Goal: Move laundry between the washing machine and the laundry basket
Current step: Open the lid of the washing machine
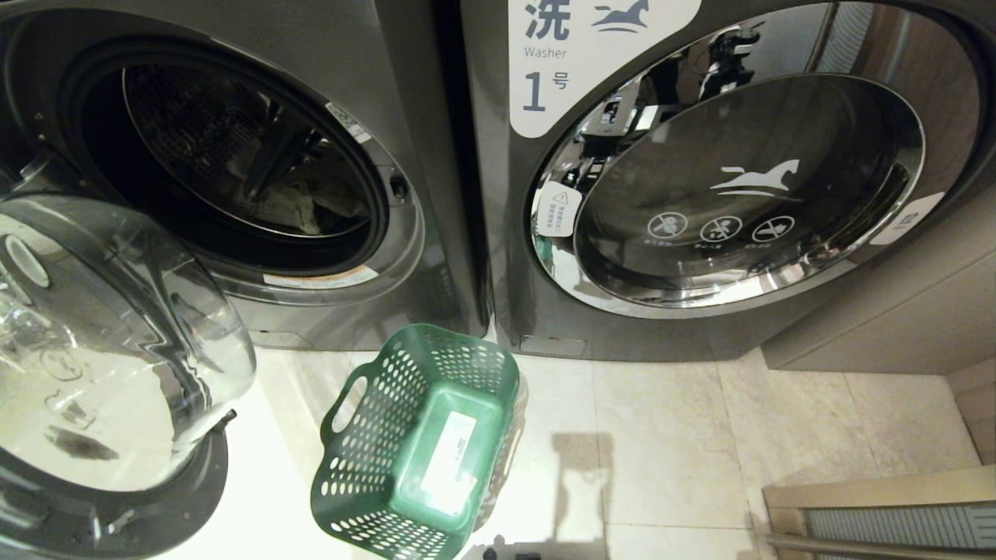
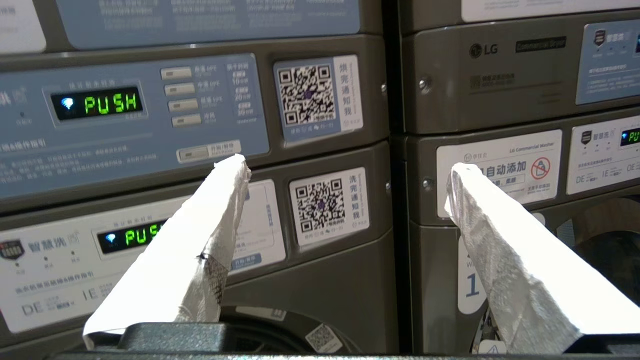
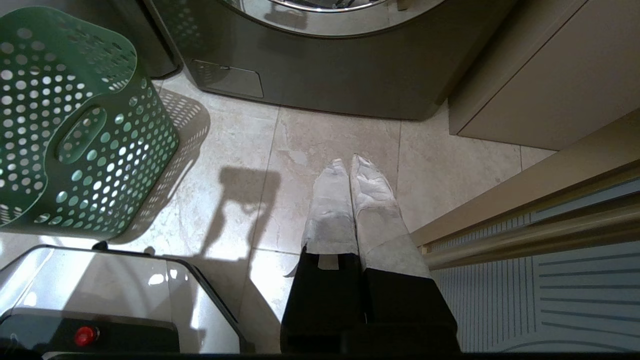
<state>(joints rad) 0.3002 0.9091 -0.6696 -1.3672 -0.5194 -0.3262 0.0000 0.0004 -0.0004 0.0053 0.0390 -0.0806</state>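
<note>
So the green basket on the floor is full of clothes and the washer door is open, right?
Not quite. The green basket is empty; the head view shows its bare base with the white sticker. The washer door is open, as you said.

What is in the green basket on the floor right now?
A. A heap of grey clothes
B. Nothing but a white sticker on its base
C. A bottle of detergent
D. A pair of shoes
B: in the head view the laundry basket shows a bare green base with only a white sticker on it, while cloth lies inside the open washing machine.
</note>
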